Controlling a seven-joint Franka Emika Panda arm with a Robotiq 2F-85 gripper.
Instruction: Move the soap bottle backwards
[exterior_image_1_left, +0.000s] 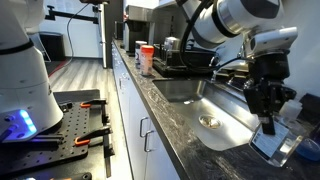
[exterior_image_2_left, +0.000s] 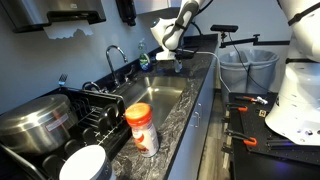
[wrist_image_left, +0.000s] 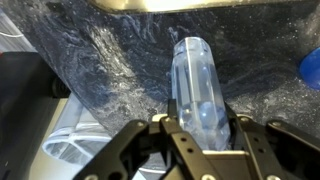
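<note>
The dark worktop (exterior_image_1_left: 185, 140) runs along the wall with the sink (exterior_image_1_left: 215, 115) set into it, and your arm (exterior_image_1_left: 225, 20) reaches down just past the sink's end. The soap bottle (wrist_image_left: 198, 85) is there too, beside the sink, tilted rather than upright in an exterior view (exterior_image_1_left: 280, 142). Your pincer (wrist_image_left: 200, 125) is closed to the bottle's width, one finger on each side of the clear body, so it looks gripped. I judge you are at the carry step. Next, draw the bottle back from the sink, keep the grip firm on the slick plastic, then stand it upright before letting go.
</note>
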